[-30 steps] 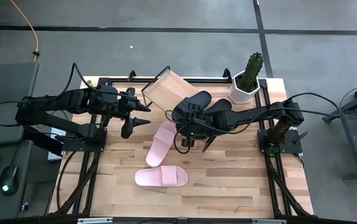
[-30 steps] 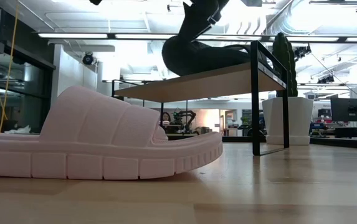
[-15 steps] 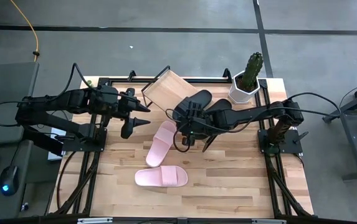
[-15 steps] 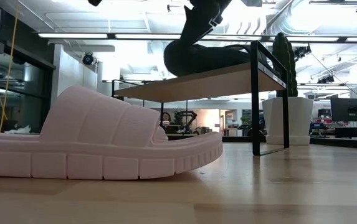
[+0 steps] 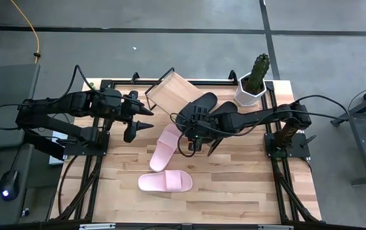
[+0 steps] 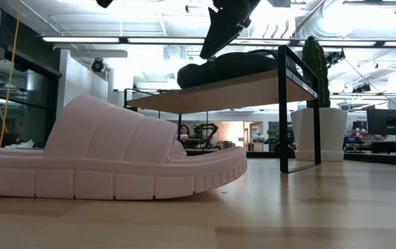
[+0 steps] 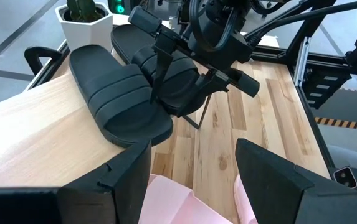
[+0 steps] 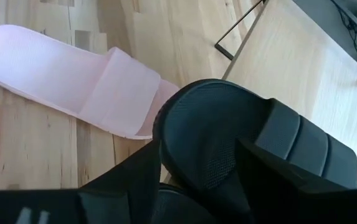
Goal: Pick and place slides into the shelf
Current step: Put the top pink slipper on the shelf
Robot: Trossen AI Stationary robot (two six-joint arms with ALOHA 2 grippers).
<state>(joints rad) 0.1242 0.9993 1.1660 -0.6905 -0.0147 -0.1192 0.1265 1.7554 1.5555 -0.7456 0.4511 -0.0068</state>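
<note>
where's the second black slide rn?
High view: the second black slide lies on the shelf, beside the first black slide, with the open right claw just above its end.

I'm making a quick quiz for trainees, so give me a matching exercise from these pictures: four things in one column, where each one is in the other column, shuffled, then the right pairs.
Things:
1. black slide
2. pink slide
3. cactus pot
4. left gripper

Places:
A. flat on the table, nearest the front edge
B. on the shelf board
C. open, waiting left of the shelf
D. at the table's back right corner

Pairs: 1-B, 2-A, 3-D, 4-C
</note>
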